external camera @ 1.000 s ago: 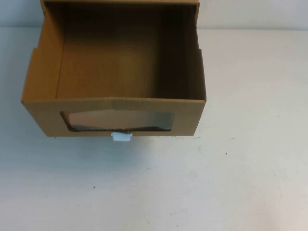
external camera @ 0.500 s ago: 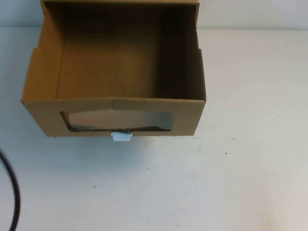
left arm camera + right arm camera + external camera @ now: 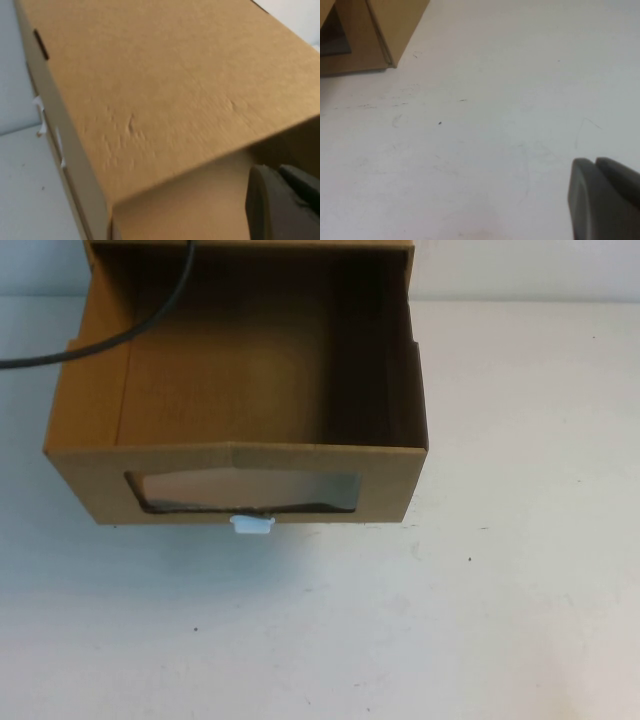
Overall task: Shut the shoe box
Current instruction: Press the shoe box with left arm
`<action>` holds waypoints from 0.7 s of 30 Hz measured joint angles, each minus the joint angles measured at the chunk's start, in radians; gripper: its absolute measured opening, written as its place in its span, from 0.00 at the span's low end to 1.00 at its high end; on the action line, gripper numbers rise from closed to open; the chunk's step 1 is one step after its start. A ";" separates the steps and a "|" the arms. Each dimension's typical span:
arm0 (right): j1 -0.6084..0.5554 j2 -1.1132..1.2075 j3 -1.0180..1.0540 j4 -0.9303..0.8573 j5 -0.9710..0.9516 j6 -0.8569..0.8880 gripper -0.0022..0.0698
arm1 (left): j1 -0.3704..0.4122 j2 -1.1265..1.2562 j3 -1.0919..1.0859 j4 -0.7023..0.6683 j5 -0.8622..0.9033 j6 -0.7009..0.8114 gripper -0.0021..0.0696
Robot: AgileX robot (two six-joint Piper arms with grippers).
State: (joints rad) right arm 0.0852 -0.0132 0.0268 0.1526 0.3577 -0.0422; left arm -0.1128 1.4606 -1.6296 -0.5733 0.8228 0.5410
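The shoe box [image 3: 390, 480] is a brown cardboard drawer box at the far left of the table, with its drawer pulled out toward me and empty. Its front has a clear window [image 3: 245, 490] with a small white pull tab [image 3: 251, 526] below it. Neither gripper shows in the high view. In the left wrist view my left gripper [image 3: 277, 170] is shut and empty, close above the box's cardboard top [image 3: 165, 85]. In the right wrist view my right gripper [image 3: 595, 161] is shut and empty above bare table, away from the box corner [image 3: 380, 30].
A black cable [image 3: 120, 335] hangs across the drawer's far left corner in the high view. The white table [image 3: 500, 590] stretches in front of and to the right of the box. A pale wall runs behind the table.
A black cable came in at the lower left edge and now crosses the box's far left corner. The box and drawer have not moved.
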 joint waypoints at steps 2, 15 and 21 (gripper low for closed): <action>0.000 0.000 0.000 0.000 0.000 0.000 0.01 | 0.000 0.076 -0.068 -0.024 0.009 0.027 0.03; 0.000 0.000 0.000 0.043 -0.074 0.000 0.01 | 0.000 0.410 -0.330 -0.037 0.064 0.066 0.03; 0.000 0.000 0.000 0.499 -0.285 0.000 0.01 | 0.000 0.422 -0.340 -0.045 0.062 0.068 0.03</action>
State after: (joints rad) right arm 0.0852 -0.0132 0.0268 0.6512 0.0729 -0.0422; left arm -0.1128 1.8824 -1.9691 -0.6180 0.8850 0.6093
